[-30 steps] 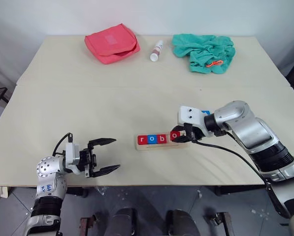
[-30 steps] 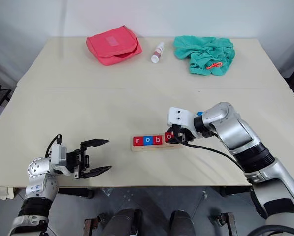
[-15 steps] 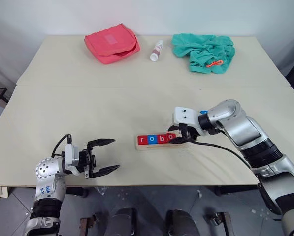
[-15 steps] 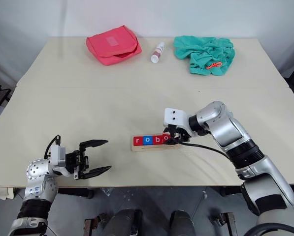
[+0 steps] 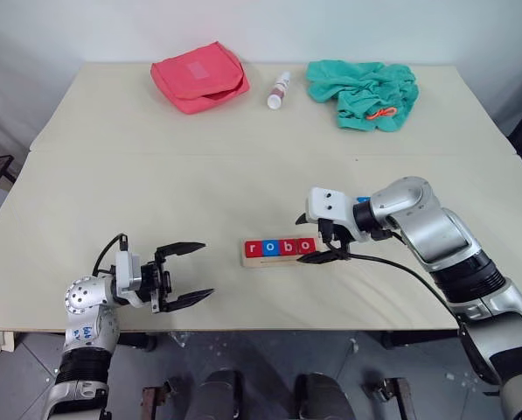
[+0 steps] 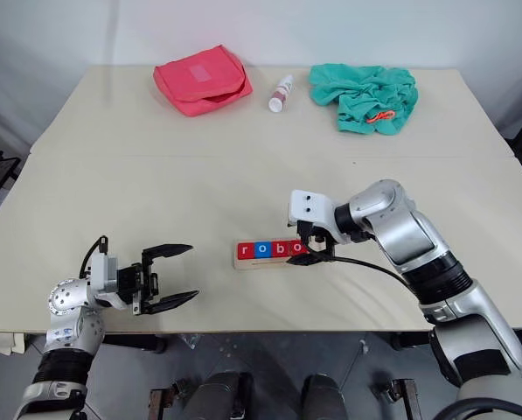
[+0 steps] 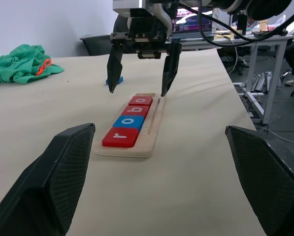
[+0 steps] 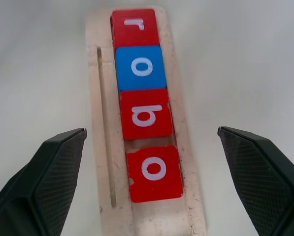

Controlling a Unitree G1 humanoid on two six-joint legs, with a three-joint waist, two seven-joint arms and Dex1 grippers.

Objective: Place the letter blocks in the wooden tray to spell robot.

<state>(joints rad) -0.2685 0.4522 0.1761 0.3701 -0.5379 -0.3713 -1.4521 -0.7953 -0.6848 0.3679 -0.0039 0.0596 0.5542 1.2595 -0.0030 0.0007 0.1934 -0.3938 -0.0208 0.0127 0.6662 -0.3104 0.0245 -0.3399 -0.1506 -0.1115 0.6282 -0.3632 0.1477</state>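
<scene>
The wooden tray [image 5: 279,260] lies near the table's front middle. Its row of letter blocks reads red r [image 5: 252,248], blue o [image 5: 270,248], red b [image 5: 288,247] and red o [image 8: 154,172]. That last o sits a little askew, with a small gap after the b. My right gripper [image 5: 304,239] hangs open over the tray's right end, one finger on each side of the red o, gripping nothing. Just behind it a blue block [image 7: 114,80] lies on the table, its letter hidden. My left gripper [image 5: 206,269] is open and empty, left of the tray.
Along the table's far edge lie a pink pouch [image 5: 199,76], a small white bottle [image 5: 278,90] and a crumpled teal cloth [image 5: 363,92]. The table's front edge runs just below the left gripper.
My right gripper has opened and let go of the red o, which was tilted at the tray's end and now lies in the tray. The left arm stayed still.
</scene>
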